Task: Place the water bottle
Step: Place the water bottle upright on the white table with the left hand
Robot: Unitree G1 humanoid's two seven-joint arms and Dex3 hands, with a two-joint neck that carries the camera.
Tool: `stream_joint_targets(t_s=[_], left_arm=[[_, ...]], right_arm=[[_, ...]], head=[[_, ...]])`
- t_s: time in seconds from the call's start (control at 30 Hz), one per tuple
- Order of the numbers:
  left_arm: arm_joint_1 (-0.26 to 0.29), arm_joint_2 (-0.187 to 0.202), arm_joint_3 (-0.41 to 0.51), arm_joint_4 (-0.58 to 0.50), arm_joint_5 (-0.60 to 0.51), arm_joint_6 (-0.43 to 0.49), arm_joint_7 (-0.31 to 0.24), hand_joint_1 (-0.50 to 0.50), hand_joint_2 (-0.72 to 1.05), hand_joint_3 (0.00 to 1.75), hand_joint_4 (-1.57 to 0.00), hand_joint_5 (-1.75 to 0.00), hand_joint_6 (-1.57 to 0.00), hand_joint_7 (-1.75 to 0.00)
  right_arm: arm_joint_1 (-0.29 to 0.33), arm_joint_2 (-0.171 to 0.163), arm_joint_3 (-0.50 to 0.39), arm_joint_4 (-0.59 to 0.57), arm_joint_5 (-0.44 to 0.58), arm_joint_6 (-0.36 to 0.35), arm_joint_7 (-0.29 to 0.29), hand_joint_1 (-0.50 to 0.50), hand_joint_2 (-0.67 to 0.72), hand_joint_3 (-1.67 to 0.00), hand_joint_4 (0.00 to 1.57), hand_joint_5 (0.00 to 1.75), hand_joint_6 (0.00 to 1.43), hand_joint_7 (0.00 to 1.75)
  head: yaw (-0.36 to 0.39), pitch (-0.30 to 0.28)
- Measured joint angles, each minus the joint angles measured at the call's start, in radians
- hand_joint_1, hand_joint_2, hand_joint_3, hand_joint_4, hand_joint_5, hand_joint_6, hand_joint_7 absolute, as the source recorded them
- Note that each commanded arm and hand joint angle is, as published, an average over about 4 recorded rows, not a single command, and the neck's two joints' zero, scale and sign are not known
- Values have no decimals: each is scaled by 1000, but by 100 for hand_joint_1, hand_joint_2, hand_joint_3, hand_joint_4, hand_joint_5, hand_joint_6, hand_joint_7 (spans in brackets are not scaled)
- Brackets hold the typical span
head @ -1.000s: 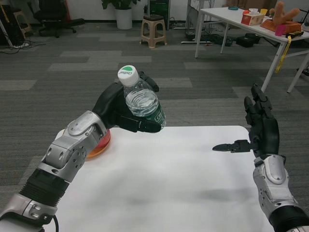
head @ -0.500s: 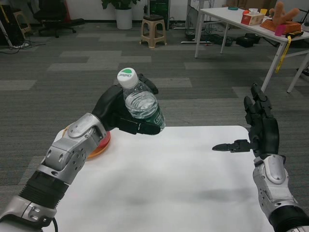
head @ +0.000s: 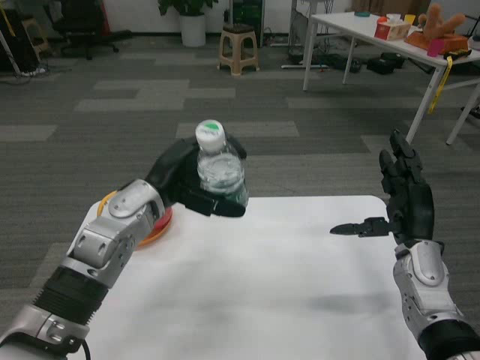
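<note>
A clear water bottle (head: 220, 168) with a white cap and green label stands nearly upright in my left hand (head: 187, 178), which grips it around the body above the far edge of the white table (head: 255, 285). Whether its base touches the table is hidden by the fingers. My right hand (head: 401, 199) waits raised over the table's right side, fingers spread and holding nothing.
An orange plate with something red on it lies at the table's far left, partly behind my left forearm. Beyond the table are grey carpet, a plastic stool (head: 238, 46), a potted plant and another white table (head: 390, 41) with items at the back right.
My left hand has lowered the bottle and turned it more upright, closer to the table's far edge. The right hand has stayed where it was.
</note>
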Motion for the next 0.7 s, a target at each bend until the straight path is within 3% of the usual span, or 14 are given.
stream_joint_targets(t_s=[0.2,0.37,0.7], left_arm=[[-2,-26,-41,245,8,-95,3,50,69,44,-52,-175,-94,-154],[-14,-34,-87,372,-4,-179,5,50,76,39,-52,-175,-96,-154],[-93,-62,-246,686,-193,-402,28,50,78,35,-54,-175,-105,-154]], right_arm=[[2,0,0,2,0,0,0,-17,9,-8,0,0,0,7],[2,0,0,4,0,0,0,-17,9,-8,0,0,0,7],[4,0,0,21,0,-1,0,-17,9,-8,0,0,0,7]], head=[[-7,-7],[-9,-14],[-18,-26]])
